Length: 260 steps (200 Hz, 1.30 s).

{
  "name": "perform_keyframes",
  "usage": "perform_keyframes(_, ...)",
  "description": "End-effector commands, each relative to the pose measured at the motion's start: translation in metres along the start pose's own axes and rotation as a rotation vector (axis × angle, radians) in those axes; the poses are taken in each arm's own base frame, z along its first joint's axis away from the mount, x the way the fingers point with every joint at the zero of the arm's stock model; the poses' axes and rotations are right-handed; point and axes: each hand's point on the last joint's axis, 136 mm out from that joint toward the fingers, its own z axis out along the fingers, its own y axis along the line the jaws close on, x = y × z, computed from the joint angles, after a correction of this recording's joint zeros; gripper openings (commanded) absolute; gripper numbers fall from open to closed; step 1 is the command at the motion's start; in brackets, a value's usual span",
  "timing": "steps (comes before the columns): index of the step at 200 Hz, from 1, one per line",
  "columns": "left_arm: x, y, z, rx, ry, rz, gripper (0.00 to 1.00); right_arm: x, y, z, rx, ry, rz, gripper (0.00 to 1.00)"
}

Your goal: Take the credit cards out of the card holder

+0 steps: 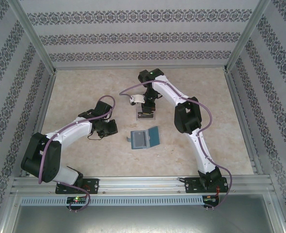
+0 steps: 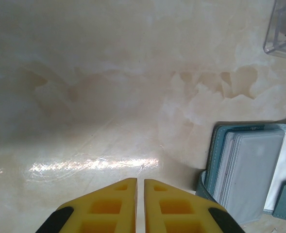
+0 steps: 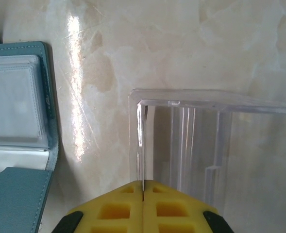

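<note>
r gripper (image 3: 143,184): yellow pads pressed tight together, no gap. the near wall edge of the clear plastic box (image 3: 196,141) runs right into the seam, can't tell if it's nipped. l gripper (image 2: 139,183): pads nearly closed, just a thin slit btwn them, nothing in it, over bare table (image 1: 84,92). card holder (image 1: 145,139) lies open flat btwn the two arms, just nearer than the box, apart from both grippers. its clear sleeves look empty. r arm (image 1: 191,121) reaches far fwd, wrist down over the box. l arm (image 1: 70,131) folded low, wrist left of the holder. table is glossy beige marble-look w/ glare streaks; patterned wallpaper panels (image 1: 133,39) on 3 sides, alu rail (image 1: 143,183) at near edge.
</note>
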Motion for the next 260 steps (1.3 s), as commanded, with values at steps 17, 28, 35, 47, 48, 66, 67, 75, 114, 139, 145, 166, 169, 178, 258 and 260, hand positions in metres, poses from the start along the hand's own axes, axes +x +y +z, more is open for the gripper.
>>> perform_keyframes(17, -0.007, -0.004, -0.003, 0.027, -0.019, -0.009, 0.12, -0.004, 0.016, 0.0, -0.077, -0.012, -0.005, 0.0)
perform_keyframes(28, -0.007, -0.004, -0.002, 0.027, -0.014, -0.008, 0.12, -0.004, 0.017, 0.003, -0.093, -0.012, 0.0, 0.0)
perform_keyframes(35, -0.008, -0.004, -0.003, 0.028, -0.015, -0.008, 0.12, -0.005, 0.017, 0.003, -0.096, -0.015, 0.002, 0.0)
perform_keyframes(47, -0.007, -0.005, -0.002, 0.03, -0.012, -0.008, 0.12, -0.004, 0.017, 0.006, -0.104, -0.015, 0.007, 0.0)
perform_keyframes(48, -0.007, -0.005, -0.002, 0.03, -0.012, -0.008, 0.12, -0.004, 0.017, 0.006, -0.105, -0.014, 0.008, 0.0)
perform_keyframes(66, -0.008, -0.006, -0.002, 0.032, -0.013, -0.008, 0.12, -0.004, 0.015, 0.01, -0.114, -0.018, 0.015, 0.03)
perform_keyframes(67, -0.008, -0.006, -0.002, 0.032, -0.013, -0.008, 0.12, -0.004, 0.015, 0.01, -0.114, -0.018, 0.015, 0.04)
perform_keyframes(75, -0.008, -0.005, -0.002, 0.031, -0.012, -0.008, 0.12, -0.004, 0.015, 0.012, -0.116, -0.014, 0.018, 0.05)
perform_keyframes(114, -0.009, -0.007, -0.003, 0.034, -0.013, -0.007, 0.12, -0.004, 0.008, 0.008, -0.092, -0.013, 0.024, 0.16)
perform_keyframes(139, -0.009, -0.007, -0.004, 0.035, -0.016, -0.007, 0.12, -0.006, 0.005, -0.001, -0.056, -0.013, 0.019, 0.22)
perform_keyframes(145, -0.009, -0.007, -0.005, 0.035, -0.017, -0.006, 0.12, -0.007, 0.005, -0.005, -0.044, -0.013, 0.015, 0.23)
perform_keyframes(166, -0.009, -0.007, -0.005, 0.035, -0.019, -0.006, 0.12, -0.009, 0.002, -0.016, -0.003, -0.014, 0.005, 0.25)
perform_keyframes(169, -0.009, -0.007, -0.005, 0.035, -0.018, -0.007, 0.12, -0.009, 0.002, -0.018, 0.004, -0.015, 0.003, 0.26)
perform_keyframes(178, -0.01, -0.008, -0.005, 0.037, -0.02, -0.007, 0.12, -0.01, 0.001, -0.023, 0.023, -0.016, -0.001, 0.26)
perform_keyframes(258, -0.013, -0.018, -0.013, 0.068, -0.02, 0.005, 0.13, -0.016, 0.004, -0.059, 0.123, -0.022, -0.02, 0.29)
perform_keyframes(260, -0.013, -0.018, -0.012, 0.069, -0.02, 0.005, 0.13, -0.015, 0.004, -0.06, 0.124, -0.022, -0.019, 0.29)
